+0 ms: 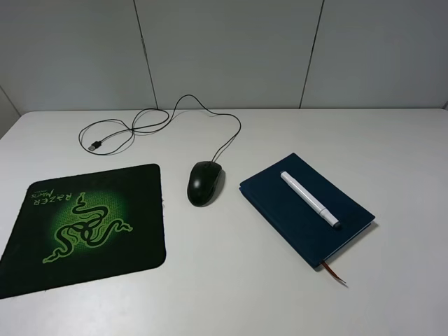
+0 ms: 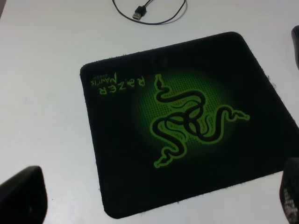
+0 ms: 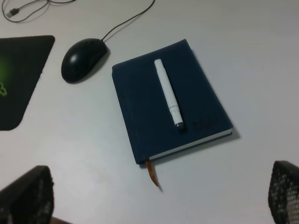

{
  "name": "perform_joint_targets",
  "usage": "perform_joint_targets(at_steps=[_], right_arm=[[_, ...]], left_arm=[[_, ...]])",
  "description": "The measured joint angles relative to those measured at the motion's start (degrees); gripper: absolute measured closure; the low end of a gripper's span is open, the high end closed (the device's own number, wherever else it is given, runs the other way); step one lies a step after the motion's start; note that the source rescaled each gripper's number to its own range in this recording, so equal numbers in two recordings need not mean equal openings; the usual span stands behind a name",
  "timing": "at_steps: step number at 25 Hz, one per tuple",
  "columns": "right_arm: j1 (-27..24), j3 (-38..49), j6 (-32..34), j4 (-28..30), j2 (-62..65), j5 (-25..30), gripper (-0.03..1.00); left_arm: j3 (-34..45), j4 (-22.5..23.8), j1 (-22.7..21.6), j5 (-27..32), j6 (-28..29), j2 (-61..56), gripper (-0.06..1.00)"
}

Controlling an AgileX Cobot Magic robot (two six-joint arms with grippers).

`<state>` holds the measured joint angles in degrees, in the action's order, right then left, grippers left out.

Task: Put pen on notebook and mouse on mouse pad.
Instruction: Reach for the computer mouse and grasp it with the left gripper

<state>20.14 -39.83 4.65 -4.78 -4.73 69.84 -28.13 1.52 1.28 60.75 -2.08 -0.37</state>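
Pen (image 1: 310,199) is lying on notebook (image 1: 294,227), centre-right; that half looks done. Mouse (image 1: 204,182) is sitting on desk (image 1: 392,140) mid-frame, just beside mouse pad (image 1: 140,192) at lower left. Left end effector (image 2: 156,200) and right end effector (image 3: 154,193) are hanging released, empty. Next: grip mouse across its sides, minding cable (image 1: 225,133).

left tool (image 2: 156,205) and right tool (image 3: 155,196), both wide open, empty

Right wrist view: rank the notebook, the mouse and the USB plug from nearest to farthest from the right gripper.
1. The notebook, directly ahead of the open right gripper, with the pen on it.
2. The mouse, past the notebook's far corner, beside the mouse pad.
3. The USB plug, at the far end of the cable, beyond the mouse.
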Motion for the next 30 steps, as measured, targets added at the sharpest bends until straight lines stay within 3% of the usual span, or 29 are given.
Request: perform_joint_targets(at_steps=[6, 12, 19, 25, 30], right_arm=[[-0.9, 5.1, 0.0, 2.5, 2.0, 0.1, -0.03], [-7.4, 8.5, 0.0, 6.9, 4.7, -5.2, -0.03], [-17.5, 11.3, 0.0, 7.7, 5.1, -10.2, -0.03], [-24.2, 11.6, 0.0, 7.8, 5.1, -10.9, -0.03], [-26.1, 11.6, 0.0, 7.8, 5.1, -10.9, -0.03]], left_arm=[[0.0, 0.0, 0.0, 0.0, 0.0, 0.0, -0.06], [0.0, 0.0, 0.0, 0.0, 0.0, 0.0, -0.06], [0.0, 0.0, 0.0, 0.0, 0.0, 0.0, -0.06], [0.0, 0.0, 0.0, 0.0, 0.0, 0.0, -0.06], [0.0, 0.0, 0.0, 0.0, 0.0, 0.0, -0.06]])
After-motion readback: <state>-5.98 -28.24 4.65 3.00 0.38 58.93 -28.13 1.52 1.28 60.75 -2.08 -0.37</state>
